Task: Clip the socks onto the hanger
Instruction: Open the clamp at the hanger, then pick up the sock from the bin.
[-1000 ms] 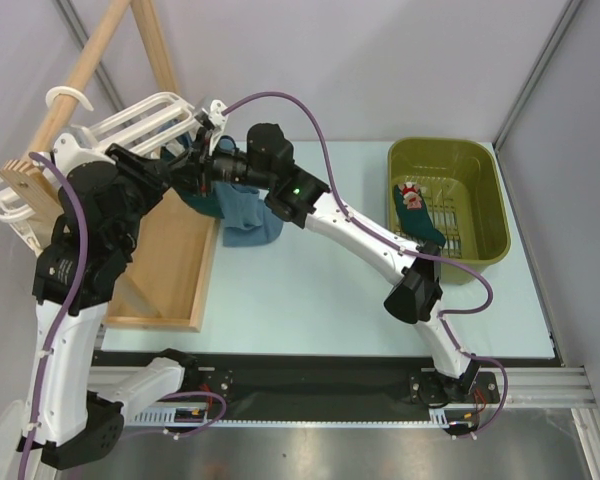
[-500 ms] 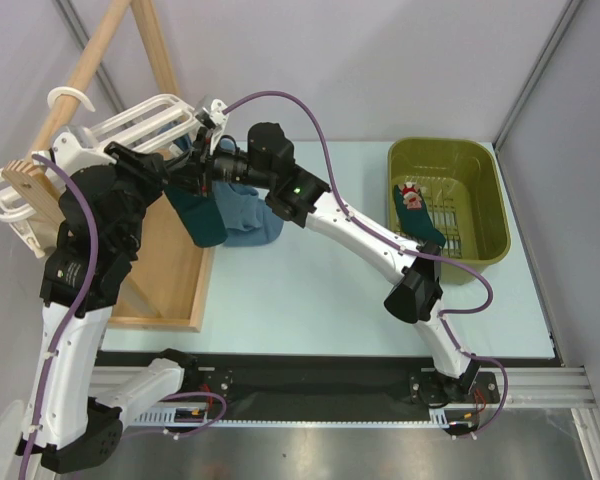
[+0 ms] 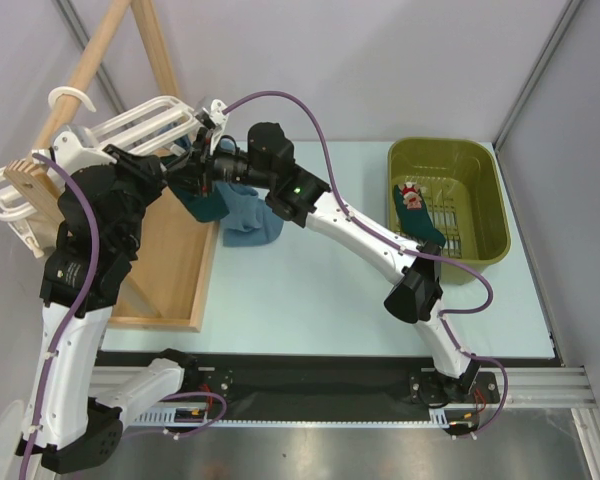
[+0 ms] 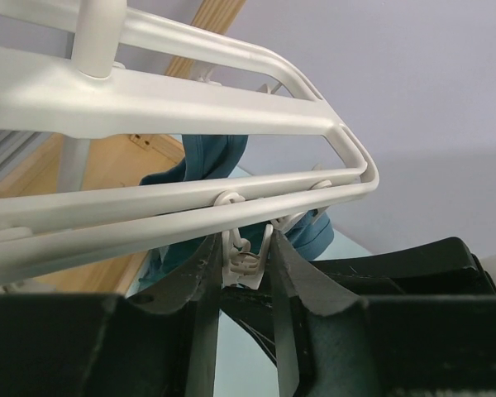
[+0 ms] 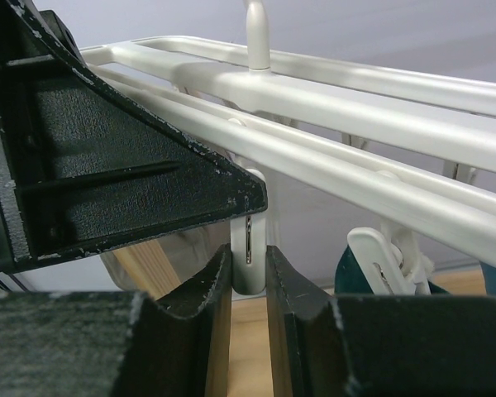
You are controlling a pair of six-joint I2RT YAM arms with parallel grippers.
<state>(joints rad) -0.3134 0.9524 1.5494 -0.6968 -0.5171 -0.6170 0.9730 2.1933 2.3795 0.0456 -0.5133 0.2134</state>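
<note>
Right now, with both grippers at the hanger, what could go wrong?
1. The left gripper, pinching a clip, and the right gripper crowd one corner of the hanger; they may bump.
2. The dark teal sock hangs beside that clip; if the clip shuts without catching it, the sock may fall.

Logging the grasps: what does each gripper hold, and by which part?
The left gripper pinches a white clip under the hanger by its sides; the right gripper pinches the same clip lower down, also across its sides.
</note>
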